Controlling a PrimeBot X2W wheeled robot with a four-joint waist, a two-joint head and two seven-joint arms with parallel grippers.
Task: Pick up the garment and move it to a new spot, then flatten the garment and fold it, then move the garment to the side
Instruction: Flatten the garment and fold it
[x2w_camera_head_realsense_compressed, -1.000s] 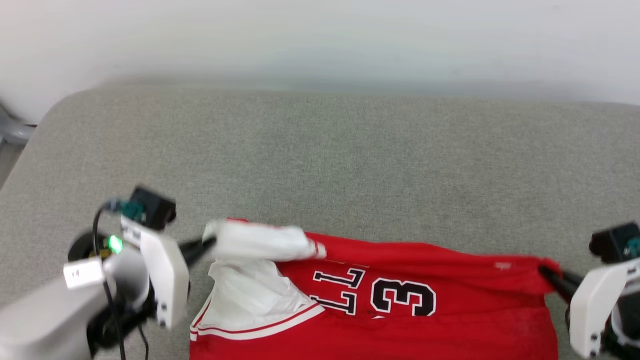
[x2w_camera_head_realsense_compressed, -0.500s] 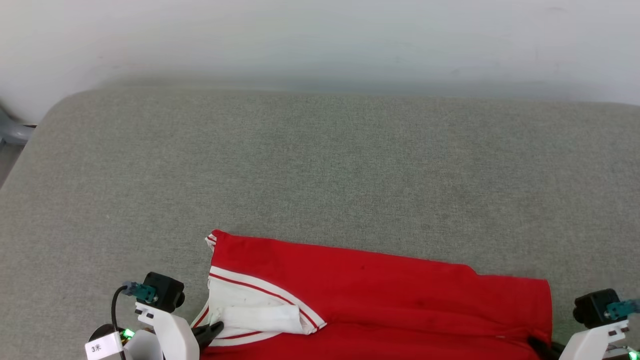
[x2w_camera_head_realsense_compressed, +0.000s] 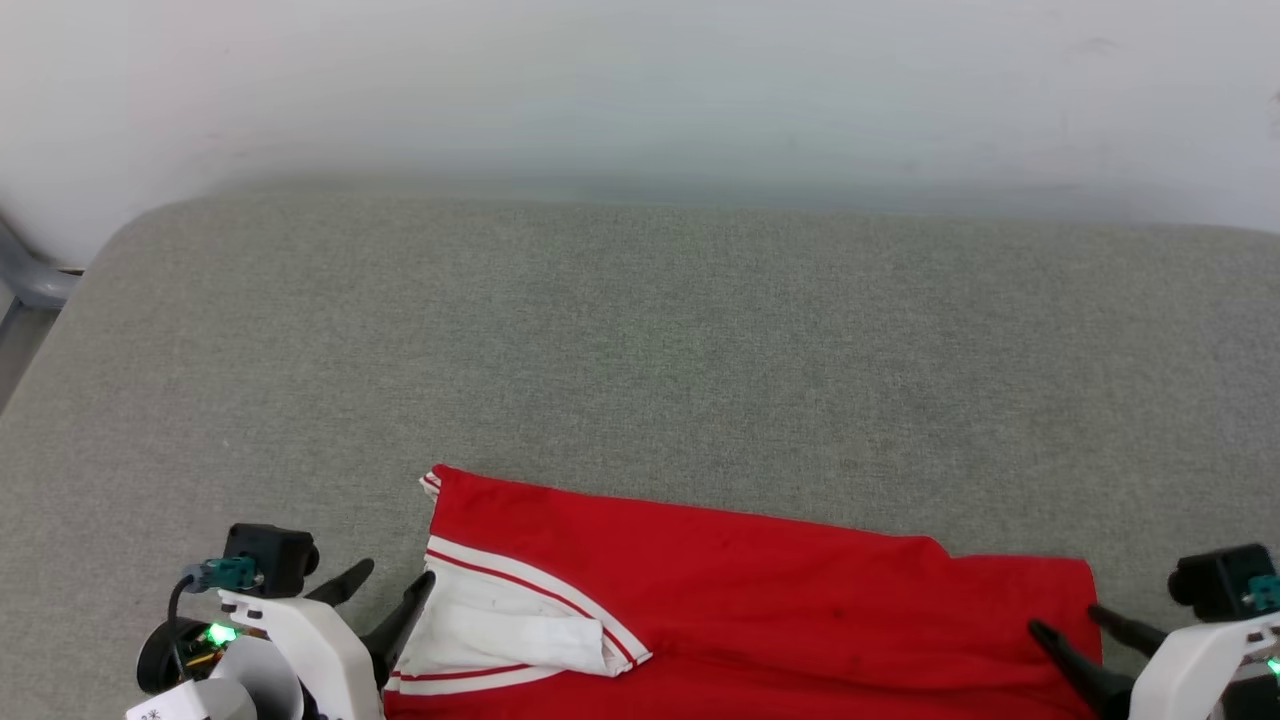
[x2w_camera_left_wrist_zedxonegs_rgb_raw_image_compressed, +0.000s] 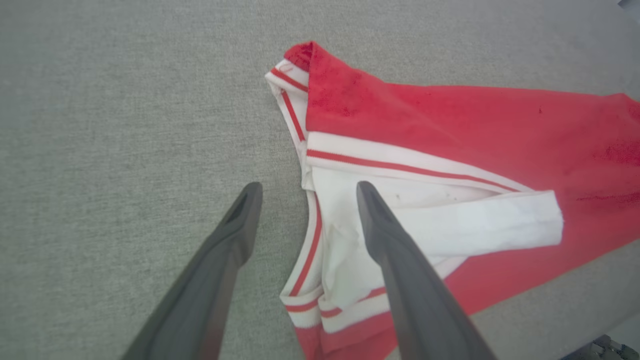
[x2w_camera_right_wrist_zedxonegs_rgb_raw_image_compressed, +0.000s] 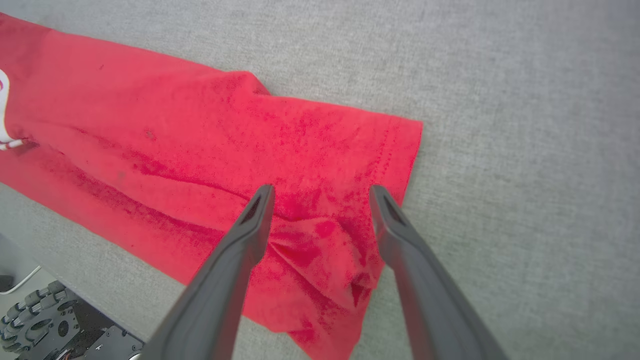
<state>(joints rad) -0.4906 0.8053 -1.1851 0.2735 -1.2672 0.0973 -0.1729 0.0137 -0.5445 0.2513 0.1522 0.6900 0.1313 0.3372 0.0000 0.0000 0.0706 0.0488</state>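
Note:
The garment (x2w_camera_head_realsense_compressed: 760, 600), a red jersey with white striped trim, lies folded on the grey table at the near edge, its plain red side up. A white sleeve (x2w_camera_head_realsense_compressed: 520, 635) is tucked at its left end. My left gripper (x2w_camera_head_realsense_compressed: 395, 585) stands open just off that left end. In the left wrist view one of its fingers (x2w_camera_left_wrist_zedxonegs_rgb_raw_image_compressed: 235, 235) is over the table and the other is over the white sleeve of the garment (x2w_camera_left_wrist_zedxonegs_rgb_raw_image_compressed: 450, 130). My right gripper (x2w_camera_head_realsense_compressed: 1065, 620) is open over the garment's right end. Seen from the right wrist, the right gripper (x2w_camera_right_wrist_zedxonegs_rgb_raw_image_compressed: 321, 192) straddles a wrinkled red corner of the garment (x2w_camera_right_wrist_zedxonegs_rgb_raw_image_compressed: 200, 125), holding nothing.
The grey padded table (x2w_camera_head_realsense_compressed: 640, 350) stretches far behind the garment up to a white wall. Its rounded left corner meets a grey metal frame (x2w_camera_head_realsense_compressed: 30, 285). The right wrist view shows the table's near edge and the robot's wheeled base (x2w_camera_right_wrist_zedxonegs_rgb_raw_image_compressed: 35, 310) below it.
Both grippers brought the garment's far edge toward the near edge, folding it over the lettering, then let go and opened. They now stand just off the cloth.

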